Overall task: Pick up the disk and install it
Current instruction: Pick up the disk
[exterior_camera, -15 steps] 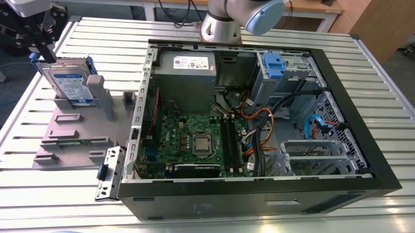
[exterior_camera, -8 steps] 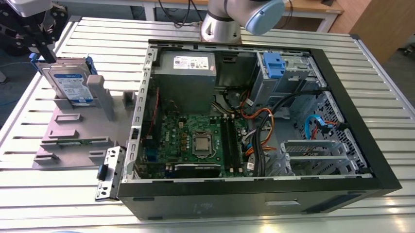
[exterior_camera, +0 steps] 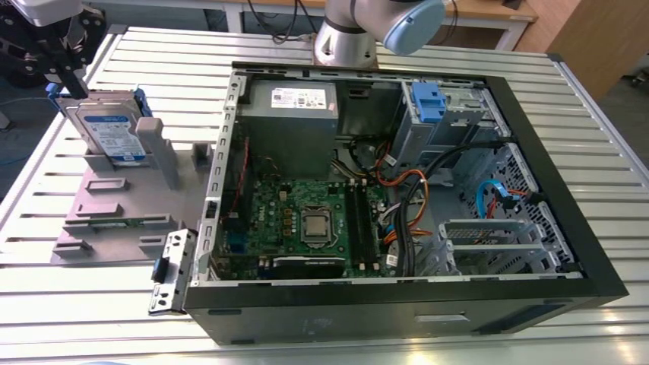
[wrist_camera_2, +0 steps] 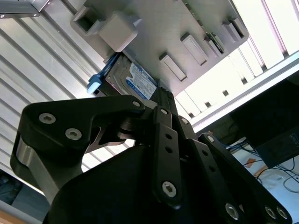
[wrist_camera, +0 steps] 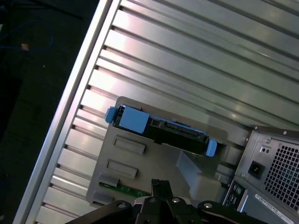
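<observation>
Claw (exterior_camera: 71,90) clenched, empty, hovering just over the disk (exterior_camera: 108,131). Disk stands on edge in the grey holder (exterior_camera: 112,205), directly below the claw tips, beside the open PC case (exterior_camera: 568,228).

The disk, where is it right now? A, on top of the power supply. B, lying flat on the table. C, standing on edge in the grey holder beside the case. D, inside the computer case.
C: the disk stands on edge in the grey holder, at the exterior view's left of the open computer case.
</observation>
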